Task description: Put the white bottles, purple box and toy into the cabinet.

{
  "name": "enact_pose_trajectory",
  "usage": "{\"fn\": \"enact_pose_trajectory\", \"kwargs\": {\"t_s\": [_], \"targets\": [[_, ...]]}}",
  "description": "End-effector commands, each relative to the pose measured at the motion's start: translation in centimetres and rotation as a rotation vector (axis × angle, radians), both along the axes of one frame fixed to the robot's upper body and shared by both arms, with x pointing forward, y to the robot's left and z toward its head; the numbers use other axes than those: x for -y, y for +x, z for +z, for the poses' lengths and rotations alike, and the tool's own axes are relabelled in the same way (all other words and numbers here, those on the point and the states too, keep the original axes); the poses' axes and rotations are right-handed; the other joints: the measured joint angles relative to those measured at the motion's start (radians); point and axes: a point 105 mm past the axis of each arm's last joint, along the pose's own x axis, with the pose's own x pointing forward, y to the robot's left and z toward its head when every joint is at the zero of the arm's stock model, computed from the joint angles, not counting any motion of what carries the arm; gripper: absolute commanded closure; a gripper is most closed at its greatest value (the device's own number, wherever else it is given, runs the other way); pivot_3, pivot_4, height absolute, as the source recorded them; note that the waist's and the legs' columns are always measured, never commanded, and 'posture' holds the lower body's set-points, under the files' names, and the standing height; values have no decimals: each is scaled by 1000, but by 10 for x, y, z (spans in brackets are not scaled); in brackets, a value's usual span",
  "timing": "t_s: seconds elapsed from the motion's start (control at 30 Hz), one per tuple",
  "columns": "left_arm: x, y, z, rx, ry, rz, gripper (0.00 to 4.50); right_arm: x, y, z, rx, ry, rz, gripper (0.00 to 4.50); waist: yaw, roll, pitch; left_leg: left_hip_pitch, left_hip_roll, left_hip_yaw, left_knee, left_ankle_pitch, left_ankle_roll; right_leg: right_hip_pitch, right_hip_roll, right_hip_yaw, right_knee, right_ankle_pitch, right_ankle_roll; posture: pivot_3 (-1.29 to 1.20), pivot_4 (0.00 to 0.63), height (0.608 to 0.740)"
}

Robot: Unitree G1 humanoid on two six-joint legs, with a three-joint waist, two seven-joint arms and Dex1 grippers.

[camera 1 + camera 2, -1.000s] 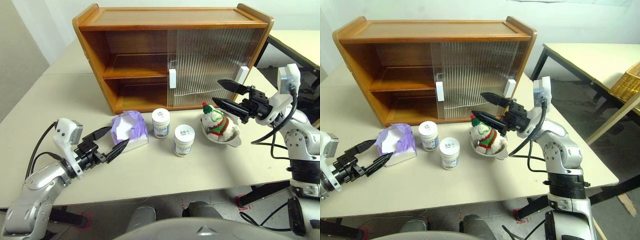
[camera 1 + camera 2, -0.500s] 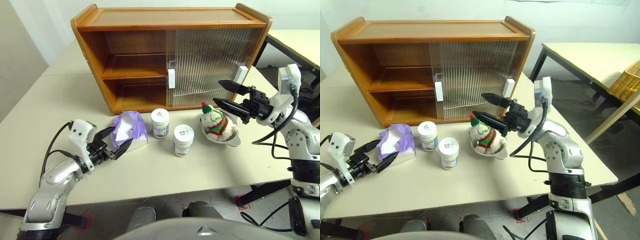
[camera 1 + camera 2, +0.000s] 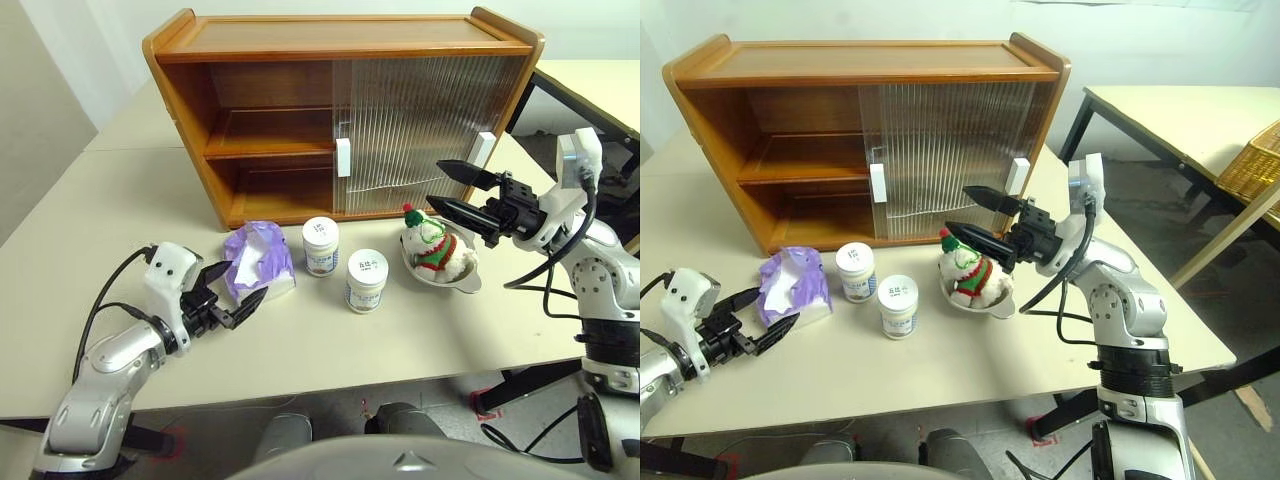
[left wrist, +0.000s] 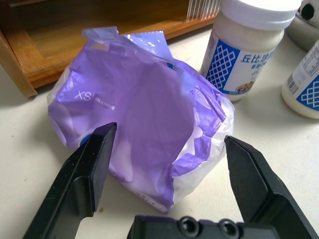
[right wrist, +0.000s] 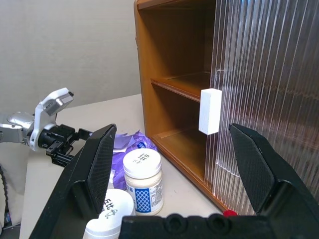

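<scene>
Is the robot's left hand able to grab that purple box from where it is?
Probably yes: the left hand is open, its fingers either side of the purple box, nothing between.

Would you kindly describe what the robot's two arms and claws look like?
Both arms are silver-grey metal with rounded joint housings and loose black cables looping alongside. Each wrist carries a small white camera block. The left claw and right claw each have two black, tapered, pointed fingers on a black base with visible screws.
</scene>
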Motion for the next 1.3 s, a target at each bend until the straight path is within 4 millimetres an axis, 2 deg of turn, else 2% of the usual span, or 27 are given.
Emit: {"fn": "enact_pose_trajectory", "kwargs": {"t_s": [0.03,0.2,0.3,0.47,0.67,0.8,0.97,1.1,1.3], "targets": [[-3,-2,-13,-43,15,19,52,2,0,6,23,5,-4,0,0,0,0,0,0,0,0,0,0,0,0,0,0,0,0,-40,0,740],[-8,-1,-21,-62,13,37,52,3,0,6,25,4,-7,0,0,1,0,0,0,0,0,0,0,0,0,0,0,0,-1,-42,0,740],[-13,1,-26,-68,14,49,673,3,0,7,26,3,-8,0,0,2,-1,0,0,0,0,0,0,0,0,0,0,1,-1,-42,0,740],[-19,4,-34,-71,16,65,2420,3,0,7,25,3,-10,0,0,4,-2,0,1,-1,0,0,0,0,0,0,0,1,-1,-42,0,740],[-12,3,-33,-55,10,52,4438,2,1,7,25,5,-11,0,0,7,-4,1,1,0,0,0,0,0,0,0,0,0,0,-43,0,740],[-5,10,-20,-18,-13,21,4478,2,1,7,25,4,-11,0,0,7,-5,1,0,0,0,0,0,0,0,0,0,0,0,-42,0,740],[0,18,6,37,-23,-20,4478,1,2,7,26,5,-11,0,2,7,-4,0,0,0,0,0,0,0,0,0,0,0,0,-40,0,740],[3,26,41,105,-25,-53,4478,0,3,6,25,7,-9,0,1,7,-4,0,0,0,0,0,0,0,1,0,0,0,0,-36,0,740],[6,31,76,163,-15,-87,4478,-3,4,6,26,13,-4,0,1,7,-4,0,0,1,0,0,0,0,1,1,0,1,-1,-28,0,740]]}}
